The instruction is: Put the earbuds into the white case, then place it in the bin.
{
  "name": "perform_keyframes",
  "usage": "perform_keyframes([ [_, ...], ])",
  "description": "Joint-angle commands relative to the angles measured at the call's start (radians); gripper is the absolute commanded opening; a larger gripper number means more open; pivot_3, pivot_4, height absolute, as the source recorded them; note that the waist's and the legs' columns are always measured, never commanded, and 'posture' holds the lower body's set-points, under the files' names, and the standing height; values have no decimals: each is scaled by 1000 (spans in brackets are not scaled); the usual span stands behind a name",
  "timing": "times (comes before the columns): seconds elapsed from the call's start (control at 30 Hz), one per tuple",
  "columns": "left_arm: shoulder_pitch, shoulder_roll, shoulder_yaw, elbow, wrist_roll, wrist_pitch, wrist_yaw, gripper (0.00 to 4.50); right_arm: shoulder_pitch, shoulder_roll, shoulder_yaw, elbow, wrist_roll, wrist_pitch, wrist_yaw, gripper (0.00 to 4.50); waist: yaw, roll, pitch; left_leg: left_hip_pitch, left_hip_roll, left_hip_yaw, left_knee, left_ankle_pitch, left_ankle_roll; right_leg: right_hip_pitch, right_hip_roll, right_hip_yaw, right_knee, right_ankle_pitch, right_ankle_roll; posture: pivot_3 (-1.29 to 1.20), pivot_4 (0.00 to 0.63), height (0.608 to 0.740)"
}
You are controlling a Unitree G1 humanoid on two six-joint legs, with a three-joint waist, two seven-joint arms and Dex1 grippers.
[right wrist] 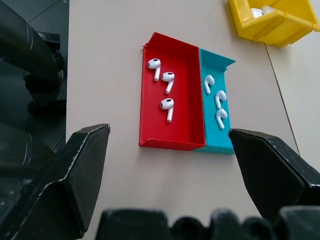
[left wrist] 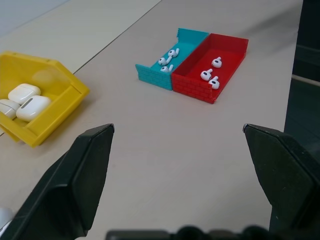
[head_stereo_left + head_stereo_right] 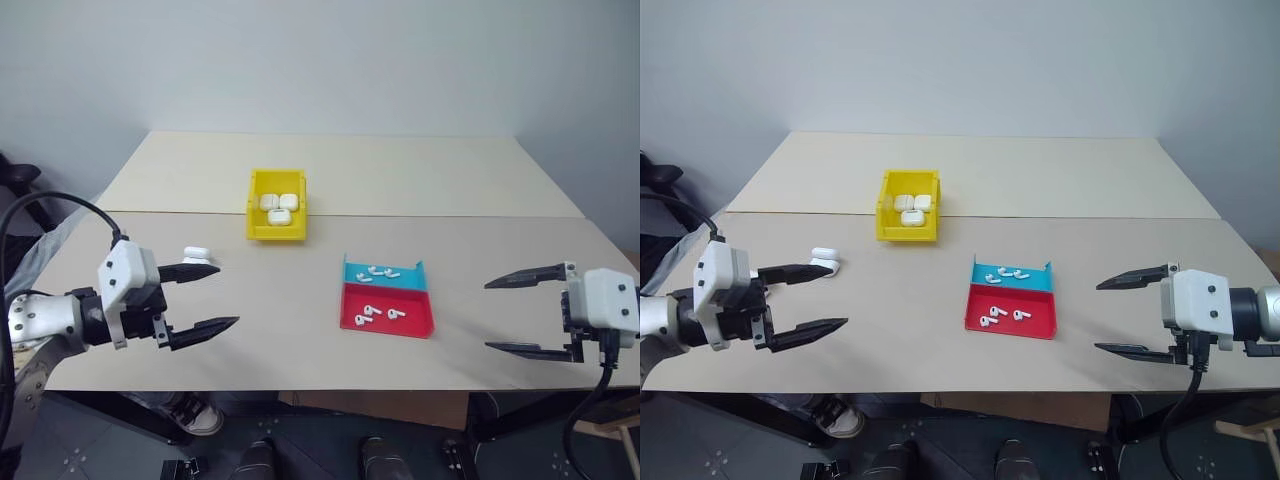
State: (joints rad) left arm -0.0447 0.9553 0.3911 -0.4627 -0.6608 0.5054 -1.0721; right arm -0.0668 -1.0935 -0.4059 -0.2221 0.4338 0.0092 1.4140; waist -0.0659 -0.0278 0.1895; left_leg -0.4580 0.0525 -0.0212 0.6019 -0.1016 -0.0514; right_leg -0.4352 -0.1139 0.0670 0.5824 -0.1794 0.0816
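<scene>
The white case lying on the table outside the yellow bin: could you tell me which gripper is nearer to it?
Left. The left gripper hangs open right beside the white case; the right gripper is across the table, beyond the tray.

White wrist housings, black claws (image 3: 205,298) (cabled)

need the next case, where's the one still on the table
The loose case lies on the table's left side, just beyond the open left gripper, left of the bin.

beige tables (image 3: 330,180), pale wall (image 3: 320,60)
</scene>
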Motion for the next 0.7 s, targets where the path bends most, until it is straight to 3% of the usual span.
perform_keyframes([
  [0.03,0,26,21,-18,-22,8,-20,4500,-15,-21,-19,-7,10,-15,2,4429,0,0,0,0,0,0,0,0,0,0,0,0,1,0,0,0,150,740],
  [0.23,-21,14,23,-31,-20,25,44,4500,-17,-22,-19,-6,9,-13,-1,4429,2,0,0,1,0,-1,2,0,0,-2,0,0,12,0,0,0,150,740],
  [0.5,18,17,15,-78,67,18,133,4500,-15,-23,-12,-6,-3,-6,-12,4429,-4,0,0,1,0,-1,6,0,0,-3,0,0,9,0,0,0,150,740],
  [0.7,-46,77,-2,-127,141,235,331,4500,-26,-28,2,8,-28,-6,-24,4429,-3,0,0,1,-1,-1,6,0,0,-3,0,0,8,0,0,0,150,740],
])
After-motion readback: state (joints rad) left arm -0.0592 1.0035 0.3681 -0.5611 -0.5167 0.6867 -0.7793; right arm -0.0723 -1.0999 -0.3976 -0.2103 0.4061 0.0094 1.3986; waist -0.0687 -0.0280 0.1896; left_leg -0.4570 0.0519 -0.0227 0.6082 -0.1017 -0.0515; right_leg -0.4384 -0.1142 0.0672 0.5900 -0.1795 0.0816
